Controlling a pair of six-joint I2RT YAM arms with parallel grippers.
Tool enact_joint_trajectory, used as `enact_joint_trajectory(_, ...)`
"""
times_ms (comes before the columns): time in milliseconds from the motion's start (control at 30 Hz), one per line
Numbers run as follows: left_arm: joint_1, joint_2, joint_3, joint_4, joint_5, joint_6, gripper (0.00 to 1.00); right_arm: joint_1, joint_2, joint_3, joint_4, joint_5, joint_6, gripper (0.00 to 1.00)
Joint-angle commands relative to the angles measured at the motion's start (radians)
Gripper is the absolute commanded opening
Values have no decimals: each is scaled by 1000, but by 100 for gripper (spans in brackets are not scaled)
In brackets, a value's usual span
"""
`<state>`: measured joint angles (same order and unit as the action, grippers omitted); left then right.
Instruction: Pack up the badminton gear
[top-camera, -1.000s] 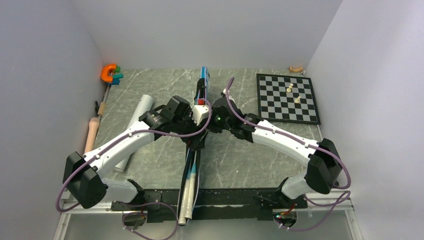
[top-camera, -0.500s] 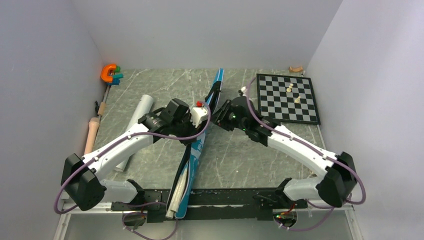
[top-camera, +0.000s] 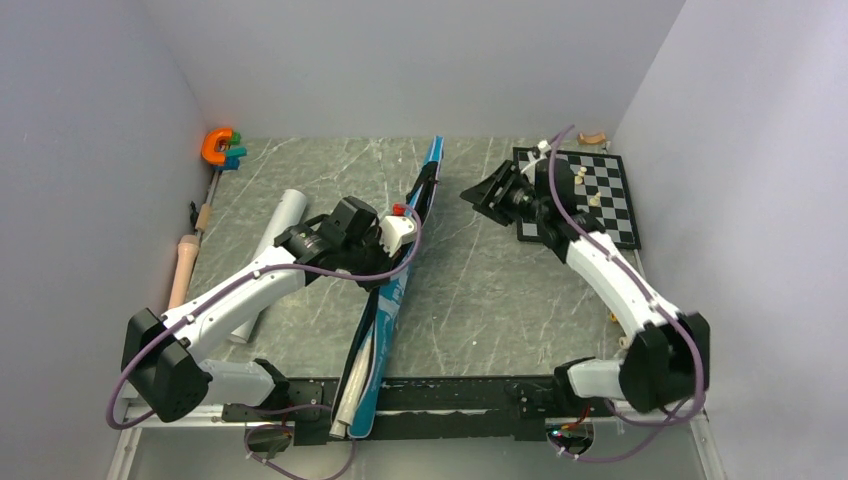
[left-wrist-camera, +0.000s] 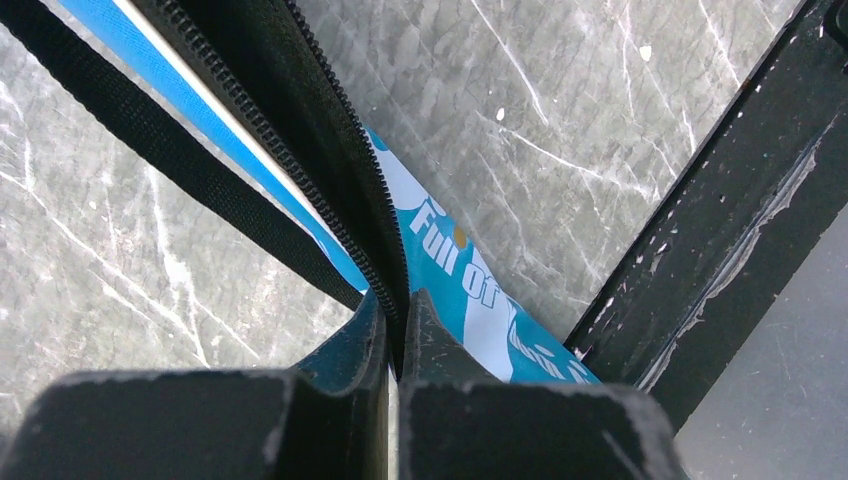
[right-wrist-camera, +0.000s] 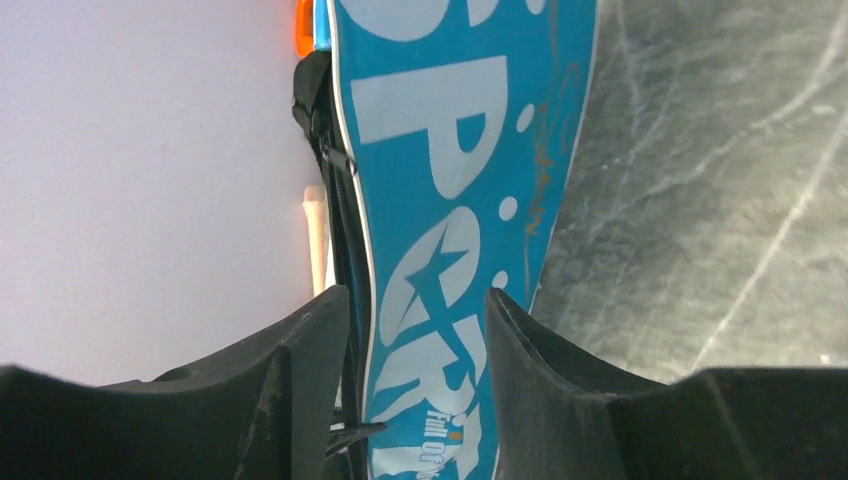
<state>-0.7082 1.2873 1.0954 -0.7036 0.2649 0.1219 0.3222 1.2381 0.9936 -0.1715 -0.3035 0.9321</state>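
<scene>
The blue "SPORT" bag (top-camera: 385, 300) lies slantwise across the table, its near end over the front rail. My left gripper (top-camera: 398, 250) holds it about halfway along. In the left wrist view this gripper (left-wrist-camera: 395, 318) is shut on the bag's black zipper edge (left-wrist-camera: 330, 150), with the black strap (left-wrist-camera: 150, 150) running beside it. My right gripper (top-camera: 472, 194) hangs open to the right of the bag, by the chessboard. In the right wrist view its jaws stand apart (right-wrist-camera: 418, 305) and the bag (right-wrist-camera: 450, 200) shows beyond them, untouched. A long white tube (top-camera: 266, 258) lies to the left.
A black-and-white chessboard (top-camera: 590, 205) with a few pale pieces lies at the back right, under the right wrist. An orange clamp (top-camera: 218, 146) sits in the back left corner. A wooden stick (top-camera: 183, 268) lies along the left wall. Walls close in three sides.
My left gripper has shut on the bag's zipper edge. The right gripper has let go, opened and pulled back right toward the chessboard. The bag's far end swung right.
</scene>
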Motion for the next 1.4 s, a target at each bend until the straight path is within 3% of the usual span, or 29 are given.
enact_joint_trajectory(0, 0, -43, 56, 10, 32, 66, 0, -54, 153, 105, 191, -363, -78, 55)
enact_joint_trajectory(367, 3, -37, 61, 6, 33, 75, 0, -54, 335, 216, 337, -463, -28, 50)
enact_joint_trajectory(633, 2, -36, 66, 3, 34, 76, 0, -31, 390, 234, 336, -467, -27, 46)
enact_joint_trajectory(1367, 2, -50, 52, 4, 56, 83, 0, -3, 425, 270, 345, -439, 5, 29)
